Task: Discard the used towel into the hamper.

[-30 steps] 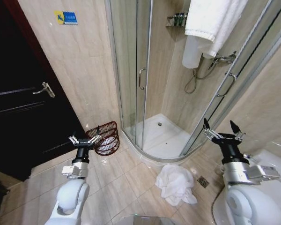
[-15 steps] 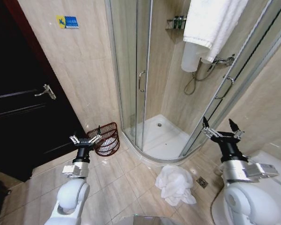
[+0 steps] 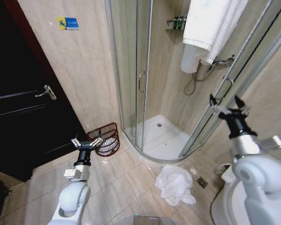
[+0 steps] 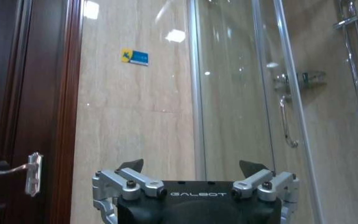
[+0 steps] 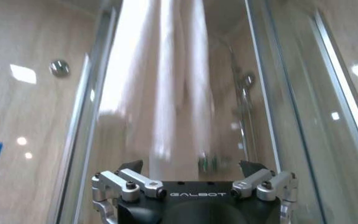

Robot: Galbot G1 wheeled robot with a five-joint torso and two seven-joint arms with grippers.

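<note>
- left gripper (image 3: 86, 142) open, empty, raised beside hamper (image 3: 105, 138)
- right gripper (image 3: 230, 106) open, empty, raised by shower glass
- used towel (image 3: 174, 183) crumpled on floor tiles

Hamper (image 3: 106, 138) left of shower stall (image 3: 164, 136); towel (image 3: 175, 184) on floor before stall.

My right tool (image 5: 193, 166) points at the shower enclosure, fingers spread wide and holding nothing.

Past the two dark fingertips (image 5: 131, 165) I see a white towel (image 5: 160, 79) hanging in long blurred folds between the glass panels. Beside it runs the shower rail (image 5: 246, 112). A glass panel (image 5: 309, 107) slants across one side, and beige wall tile (image 5: 24, 116) with a small round fitting (image 5: 59, 68) covers the other.
</note>
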